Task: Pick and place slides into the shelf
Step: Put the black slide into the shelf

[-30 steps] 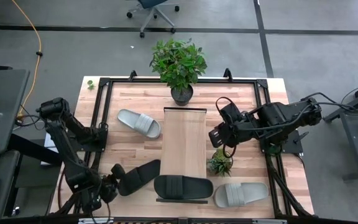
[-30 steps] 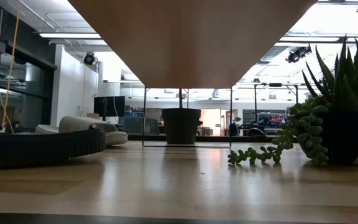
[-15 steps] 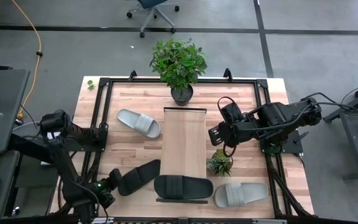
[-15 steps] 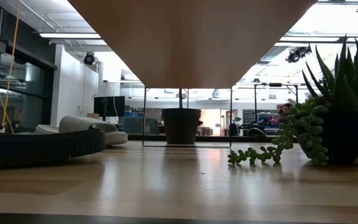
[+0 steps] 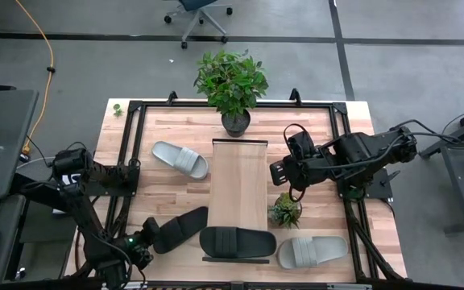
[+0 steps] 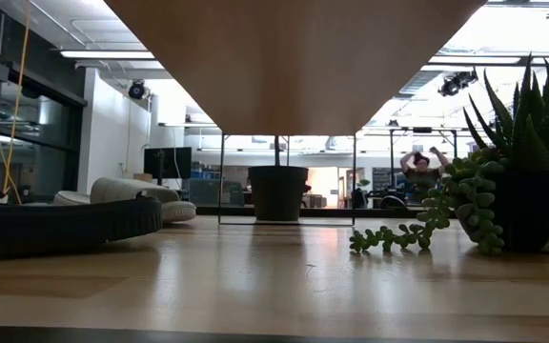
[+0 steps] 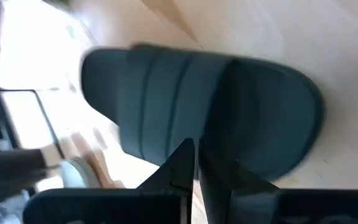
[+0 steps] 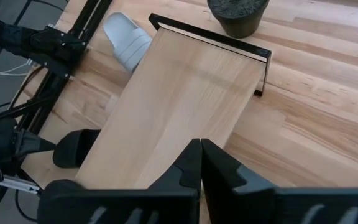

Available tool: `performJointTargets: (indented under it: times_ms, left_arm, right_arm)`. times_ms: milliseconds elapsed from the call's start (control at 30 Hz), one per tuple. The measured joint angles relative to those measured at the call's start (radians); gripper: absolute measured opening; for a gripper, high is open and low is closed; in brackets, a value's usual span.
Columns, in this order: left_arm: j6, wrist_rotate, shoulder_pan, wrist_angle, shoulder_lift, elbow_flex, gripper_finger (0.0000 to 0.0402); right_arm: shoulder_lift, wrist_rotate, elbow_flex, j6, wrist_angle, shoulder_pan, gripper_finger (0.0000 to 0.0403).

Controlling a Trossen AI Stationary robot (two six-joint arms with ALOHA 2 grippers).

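Note:
A black slide [image 5: 180,228] lies flat on the table, left of the shelf's near end; it fills the left wrist view [image 7: 185,99]. My left gripper [image 5: 148,237] is shut and stands low at that slide's near-left end, its fingertips [image 7: 196,155] over the slide's edge. A second black slide [image 5: 237,242] lies across the near end of the shelf [image 5: 238,181]. One grey slide [image 5: 180,159] lies left of the shelf, another [image 5: 311,251] at the near right. My right gripper [image 5: 278,174] hovers shut above the shelf's right side [image 8: 201,149]. My left gripper points slanting down at the black slide's edge [image 7: 194,134] with shut fingers. Whether the fingertips touch the slide I cannot tell. The slide lies flat on the table.
A large potted plant [image 5: 232,84] stands at the shelf's far end. A small succulent [image 5: 284,211] sits right of the shelf. In the low view the shelf's underside [image 6: 294,57] spans overhead. A person [image 6: 422,164] shows far behind in the room.
My left gripper has sunk toward the table beside the black slide and has tipped and rolled, staying shut. The black slide lies where it was.

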Motion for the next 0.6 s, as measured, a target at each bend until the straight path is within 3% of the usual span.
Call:
performJointTargets:
  times_ms: [200,600]
  left_arm:
    - [0.040,-0.035,0.000,0.030,0.000,0.000,0.0045]
    - [0.055,-0.036,0.001,0.096,0.028,0.000,0.0198]
  right_arm:
    - [0.000,-0.004,0.000,0.000,0.000,0.000,0.0000]
    - [0.000,-0.005,0.000,-0.017,0.000,0.000,0.0000]
